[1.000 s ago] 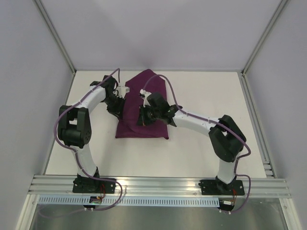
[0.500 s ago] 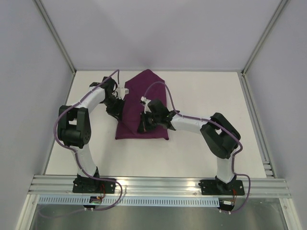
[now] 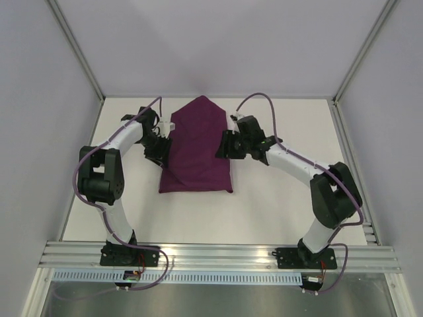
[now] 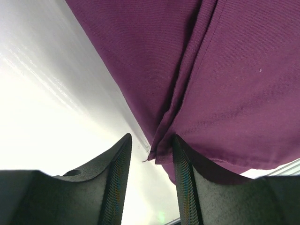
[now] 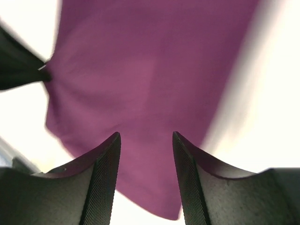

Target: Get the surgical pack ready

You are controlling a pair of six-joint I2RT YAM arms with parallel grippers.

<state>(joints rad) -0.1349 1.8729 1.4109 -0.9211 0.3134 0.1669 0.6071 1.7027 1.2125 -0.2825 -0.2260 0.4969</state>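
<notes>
The surgical pack (image 3: 197, 146) is a deep-purple fabric bundle lying mid-table, folded flat with a pointed far end; whatever it holds is hidden. My left gripper (image 3: 160, 141) is at its left edge. In the left wrist view this gripper (image 4: 151, 140) is open, and a folded fabric corner (image 4: 161, 140) rests against the inner face of its right finger (image 4: 185, 183). My right gripper (image 3: 227, 145) is at the pack's right edge. In the right wrist view it (image 5: 146, 136) is open with nothing between its fingers, and the purple fabric (image 5: 140, 70) lies beyond them.
The white table (image 3: 284, 198) is enclosed by pale walls and metal corner posts (image 3: 74, 46). An aluminium rail (image 3: 218, 254) carrying both arm bases runs along the near edge. A dark part of the left gripper (image 5: 18, 70) shows at the left of the right wrist view.
My right gripper has opened and pulled back from on top of the pack to its right edge. My left gripper has opened wider at the left edge. The pack's top now lies flat.
</notes>
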